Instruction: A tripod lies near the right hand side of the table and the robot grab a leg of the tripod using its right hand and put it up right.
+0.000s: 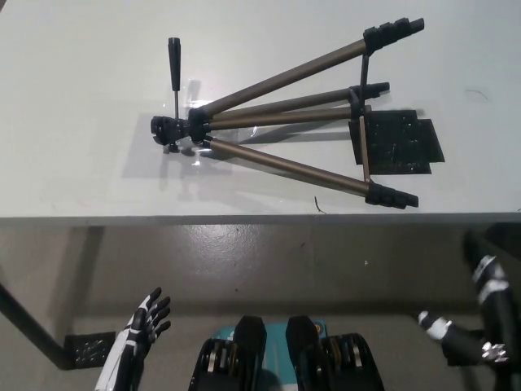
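Note:
A bronze tripod [281, 122] with black feet lies on its side on the white table [81, 122], its legs spread toward the right. Its head [169, 130] points left, with a black pan handle [174, 57] sticking up toward the far side. The nearest leg [301, 167] ends in a foot [392, 196] close to the front edge. My black right hand [468, 342] hangs below the table edge at the lower right, well away from the tripod; its fingers are not clear. My white left hand [138, 334] rests low at the lower left, fingers spread, empty.
A black flat mat [403, 145] lies on the table under the tripod's feet end. The table's front edge [244, 218] runs across the middle of the view, with grey floor [244, 269] below and a black table leg with base plate [81, 350] at the lower left.

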